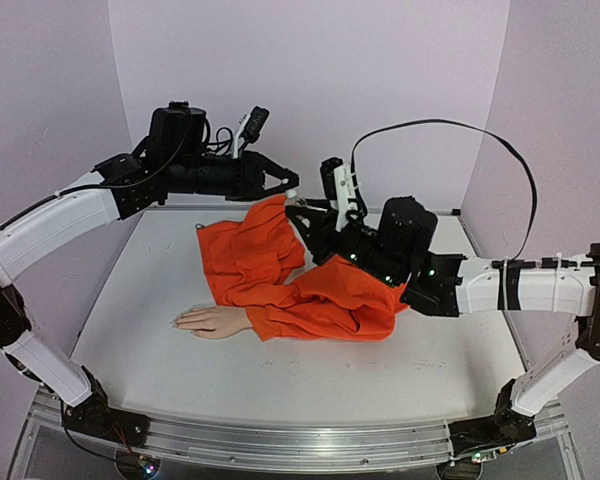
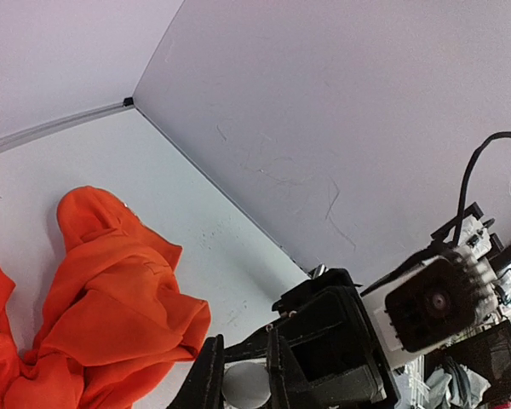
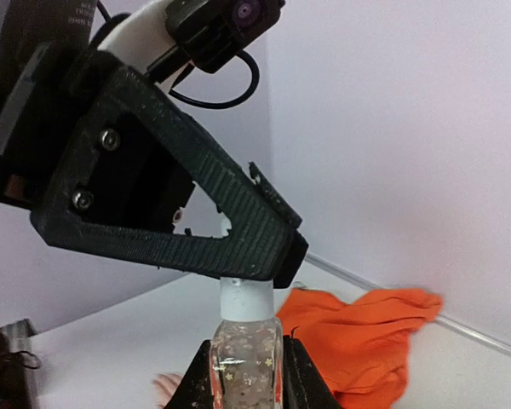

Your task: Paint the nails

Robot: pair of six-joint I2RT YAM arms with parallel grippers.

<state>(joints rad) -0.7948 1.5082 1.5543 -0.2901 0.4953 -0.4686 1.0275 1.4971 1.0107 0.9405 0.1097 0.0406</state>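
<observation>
Step in hand: opening the polish, painting not started.

- right gripper (image 3: 245, 379) is clamped on the body of the small clear glass polish bottle (image 3: 245, 345). It holds the bottle upright in the air over the far part of the table (image 1: 160, 370). Speckled contents show through the glass.
- left gripper (image 2: 244, 379) comes in from the left, jaws pinched nearly closed on the white cap (image 3: 246, 298). In the right wrist view its finger sits right across the top of the cap. In the left wrist view the cap shows white between the two fingers.
- So both tools are loaded, one on glass and one on cap, with the cap seated on the neck. I can't tell whether the thread is loosened at all.
- Target: the mannequin hand (image 1: 215, 321) lies flat on the table, near side, left of centre, fingers pointing left. The nails (image 1: 180, 322) are at that far-left tip, too small to resolve and well apart from both grippers. The orange sleeve (image 1: 310, 300) is bunched up behind the wrist, running back toward the bottle.

My read on the next move:
- Right holds the bottle rigid and vertical while left twists the cap about the bottle axis, then lifts straight up so that anything under the cap clears the neck without dragging. A brush under the cap is assumed, not seen.
- The grip on the cap is only at the fingertips, so slip under torque is the main risk. Second is the bottle rotating in the right fingers instead of the thread breaking loose.
- After that it's a long carry down and left to the fingertips. The sleeve folds are in the path, so route above them.
</observation>
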